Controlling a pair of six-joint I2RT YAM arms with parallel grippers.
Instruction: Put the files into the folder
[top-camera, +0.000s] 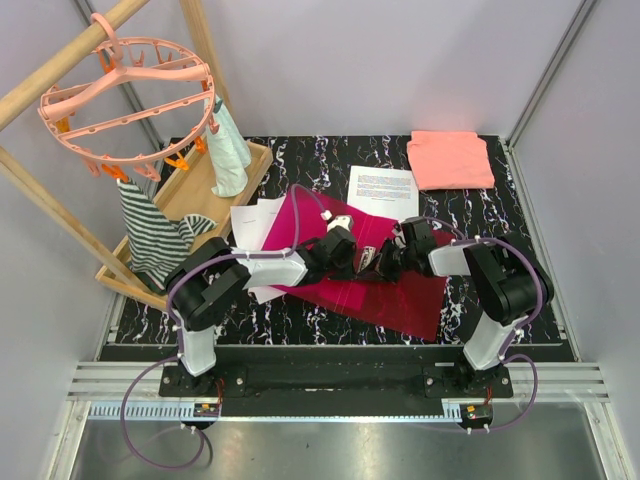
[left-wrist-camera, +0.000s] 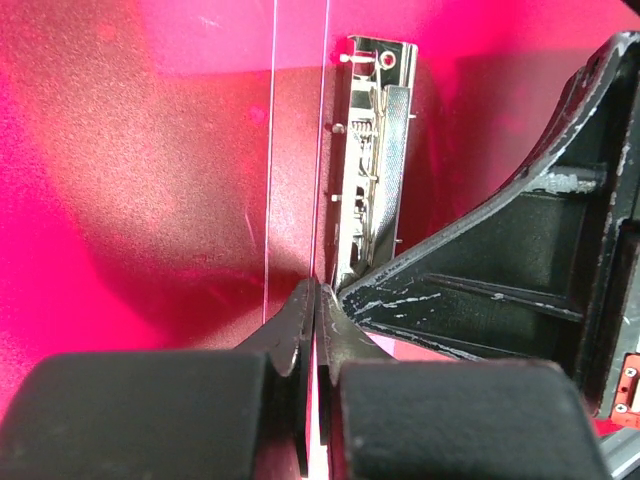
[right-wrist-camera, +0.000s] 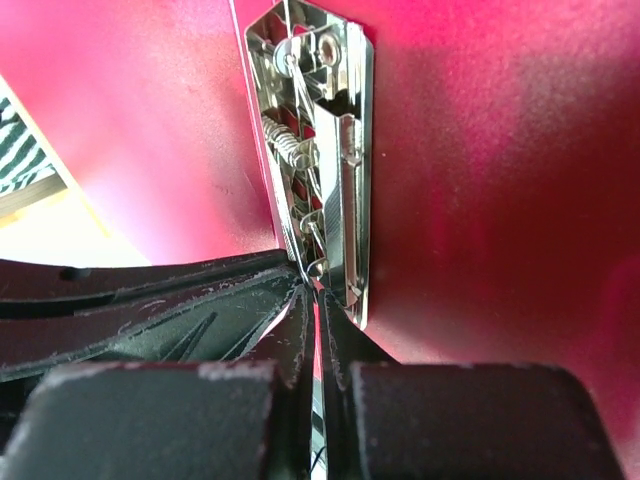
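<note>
- Two jaw pairs, left gripper (left-wrist-camera: 318, 292) and right gripper (right-wrist-camera: 312, 292), pressed shut at the folder's (top-camera: 400, 292) metal clip (right-wrist-camera: 322, 150); any pinch hidden.
- Files (top-camera: 382, 188) partly covered near the desk's (top-camera: 505, 215) far edge.

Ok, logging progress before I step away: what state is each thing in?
Folder: open, lying flat, inside up.
Clip: bare, no paper under it.
Files: loose, outside the folder.
Left gripper: shut, tips by the clip.
Right gripper: shut, tips at the clip's end.
Cloth: folded, flat.
</note>
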